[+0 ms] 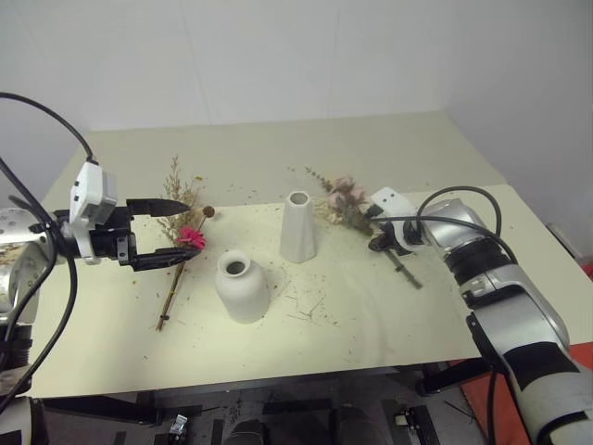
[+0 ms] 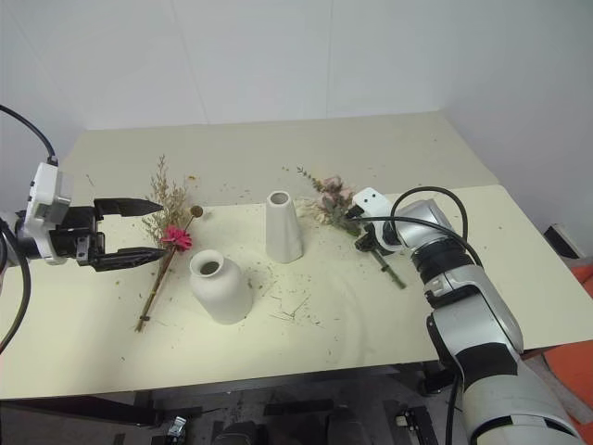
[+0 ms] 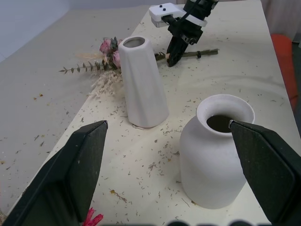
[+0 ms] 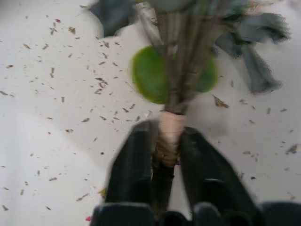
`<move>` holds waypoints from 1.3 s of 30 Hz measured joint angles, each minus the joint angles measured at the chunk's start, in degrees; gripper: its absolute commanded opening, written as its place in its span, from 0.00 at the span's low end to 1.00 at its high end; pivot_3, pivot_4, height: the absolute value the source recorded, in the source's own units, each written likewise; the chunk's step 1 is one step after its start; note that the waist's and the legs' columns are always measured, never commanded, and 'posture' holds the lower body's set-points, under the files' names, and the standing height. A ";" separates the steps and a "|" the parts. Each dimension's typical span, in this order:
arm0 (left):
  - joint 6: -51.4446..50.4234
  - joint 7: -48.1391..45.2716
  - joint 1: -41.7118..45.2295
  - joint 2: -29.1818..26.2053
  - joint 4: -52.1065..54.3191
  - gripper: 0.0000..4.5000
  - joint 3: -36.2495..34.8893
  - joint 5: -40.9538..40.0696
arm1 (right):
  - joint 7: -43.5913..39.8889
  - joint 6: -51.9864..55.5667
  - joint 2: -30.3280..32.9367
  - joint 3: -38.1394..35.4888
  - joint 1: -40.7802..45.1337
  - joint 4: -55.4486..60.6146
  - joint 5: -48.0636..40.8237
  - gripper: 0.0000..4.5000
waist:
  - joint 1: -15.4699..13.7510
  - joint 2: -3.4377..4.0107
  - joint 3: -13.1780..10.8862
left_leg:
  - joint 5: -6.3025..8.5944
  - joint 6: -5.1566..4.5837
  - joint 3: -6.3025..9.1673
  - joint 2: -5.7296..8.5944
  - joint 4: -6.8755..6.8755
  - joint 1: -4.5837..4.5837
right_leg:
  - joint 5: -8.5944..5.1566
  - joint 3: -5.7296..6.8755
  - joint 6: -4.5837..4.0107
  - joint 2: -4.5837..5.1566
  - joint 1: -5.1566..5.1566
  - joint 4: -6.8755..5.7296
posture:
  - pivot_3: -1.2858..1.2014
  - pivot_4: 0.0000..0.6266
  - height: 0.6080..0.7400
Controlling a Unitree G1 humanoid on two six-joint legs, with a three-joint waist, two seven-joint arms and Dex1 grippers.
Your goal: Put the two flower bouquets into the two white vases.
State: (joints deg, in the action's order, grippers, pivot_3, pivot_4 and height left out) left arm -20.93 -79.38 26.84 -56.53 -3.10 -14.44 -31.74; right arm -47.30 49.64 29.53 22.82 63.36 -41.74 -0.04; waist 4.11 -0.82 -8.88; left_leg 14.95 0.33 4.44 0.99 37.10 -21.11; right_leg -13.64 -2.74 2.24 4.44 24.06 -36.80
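Beside the tall vase (image 1: 298, 227), the right end effector (image 1: 382, 243) is clenching the rose bouquet (image 1: 350, 206) stems lying flat, flowers pointing vaseward.

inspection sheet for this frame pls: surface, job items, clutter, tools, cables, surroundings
Surface: cream table, bare at the front.
Job's things: rose bouquet and daisy bouquet both lying flat; tall vase and round vase upright, with no flowers in them.
Clutter: dried flower crumbs scattered around the vases.
Grippers: right tool shut on the rose bouquet's wrapped stems; left tool open, by the daisy bouquet, nothing held.
Cables: black cable looping over the right wrist; another cable arcing over the left arm.
Surroundings: plain white wall; red object past the table's right edge.
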 measured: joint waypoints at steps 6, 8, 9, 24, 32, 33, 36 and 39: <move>-0.03 -0.07 0.07 0.07 -0.01 1.00 -0.17 -0.01 | 6.97 2.86 -1.09 -9.24 -0.05 -1.16 -1.37 0.04 | -0.11 0.00 0.00 | 0.00 0.00 0.00 0.01 -0.01 -0.06 | 0.01 -0.01 -0.01 0.02 0.06 0.00 | 0.52 0.24 1.00; -0.11 -0.06 0.20 0.34 -0.02 1.00 -0.17 -0.04 | 11.03 2.51 -0.93 -15.28 -0.07 -0.14 -2.70 0.04 | -0.15 0.00 0.00 | 0.00 0.00 0.00 0.01 -0.06 -0.06 | 0.01 0.00 -0.01 0.02 0.07 0.01 | 0.52 0.24 1.00; -0.15 -0.07 0.36 0.51 -0.03 1.00 -0.11 -0.07 | 12.64 1.08 -0.91 -18.51 -0.60 1.51 -3.77 0.04 | -0.17 0.00 0.00 | 0.00 0.00 0.01 0.01 -0.08 -0.08 | 0.01 0.00 -0.01 0.02 0.09 0.04 | 0.52 0.24 1.00; 1.01 -1.58 4.93 1.84 -3.79 1.00 2.29 0.17 | 17.74 -17.92 -15.79 -37.65 -3.47 27.81 -23.64 0.04 | 0.08 0.02 0.00 | 0.00 0.00 -0.01 -0.01 -0.10 -0.01 | 0.01 -0.04 -0.01 0.00 0.12 -0.11 | 0.52 0.24 1.00; 1.04 -1.31 4.90 1.86 -3.50 1.00 2.28 0.16 | 17.70 -26.63 -22.79 -32.87 -2.23 26.39 -23.49 0.04 | 0.11 0.03 0.00 | -0.03 0.04 0.00 -0.01 -0.09 0.00 | 0.01 -0.02 -0.01 0.00 0.15 -0.18 | 0.52 0.24 1.00; 1.03 -1.25 4.86 1.86 -3.28 1.00 2.27 0.14 | 17.87 -27.21 -23.33 -32.57 -1.85 25.95 -23.45 0.04 | 0.10 0.04 0.00 | -0.03 0.04 0.01 -0.01 -0.09 0.00 | 0.01 -0.02 -0.01 0.00 0.15 -0.18 | 0.52 0.24 1.00; 1.00 -1.10 4.64 1.85 -2.39 1.00 2.24 0.13 | 18.05 -28.74 -24.47 -31.94 -1.72 25.47 -23.46 0.04 | 0.08 0.04 0.00 | -0.03 0.04 0.03 -0.01 -0.09 0.00 | 0.01 0.00 -0.01 0.00 0.16 -0.19 | 0.52 0.24 1.00; 0.98 -0.87 4.36 1.86 -2.12 1.00 2.20 0.12 | 18.02 -29.34 -25.08 -30.98 -1.73 25.01 -23.46 0.04 | 0.08 0.05 0.00 | -0.03 0.04 0.03 0.00 -0.09 0.01 | 0.01 0.00 -0.01 0.00 0.16 -0.20 | 0.52 0.24 1.00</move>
State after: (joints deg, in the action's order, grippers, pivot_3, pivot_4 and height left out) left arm -19.95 -80.25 31.20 -54.68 -5.22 -12.24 -31.62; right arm -29.28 20.30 4.45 -8.16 61.63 -16.73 -23.50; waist 4.19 -0.78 -8.89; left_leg 14.92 0.38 4.48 0.99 37.01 -21.11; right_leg -13.63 -2.74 2.23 4.44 24.22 -36.99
